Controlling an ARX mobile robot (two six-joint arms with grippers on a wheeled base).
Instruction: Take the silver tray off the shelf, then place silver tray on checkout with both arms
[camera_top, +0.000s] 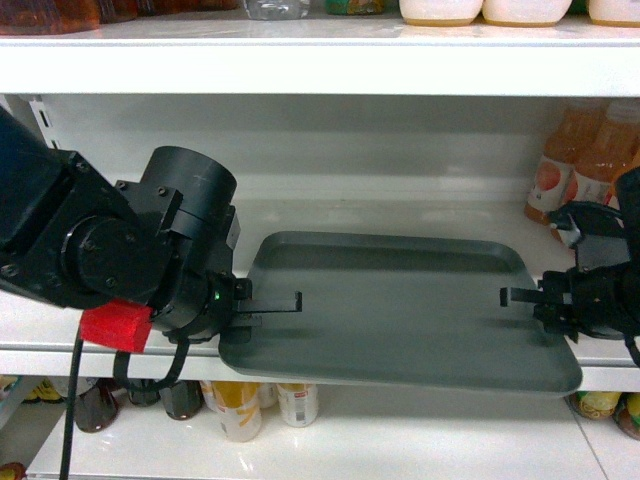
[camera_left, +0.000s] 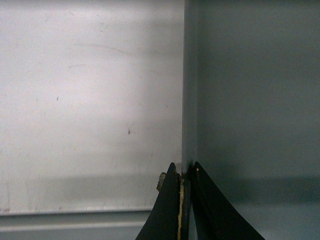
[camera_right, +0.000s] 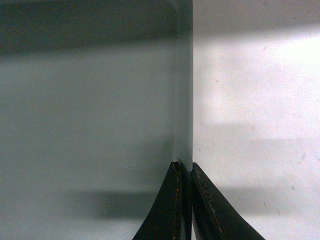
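The silver tray (camera_top: 400, 310) lies flat on the white shelf (camera_top: 420, 212), its front edge reaching out over the shelf's front lip. My left gripper (camera_top: 290, 303) is shut on the tray's left rim. In the left wrist view the left gripper (camera_left: 184, 167) pinches the rim, with the tray (camera_left: 250, 100) to its right and the shelf (camera_left: 90, 100) to its left. My right gripper (camera_top: 505, 296) is shut on the right rim. The right wrist view shows the right gripper (camera_right: 183, 164) clamped on the edge between tray (camera_right: 90, 100) and shelf (camera_right: 250, 100). The checkout is out of view.
An upper shelf board (camera_top: 300, 70) with jars hangs close above. Orange juice bottles (camera_top: 570, 160) stand at the back right, near my right arm. Bottles and cans (camera_top: 240, 405) stand at the back of the lower shelf. A perforated upright (camera_top: 40, 115) is at the back left.
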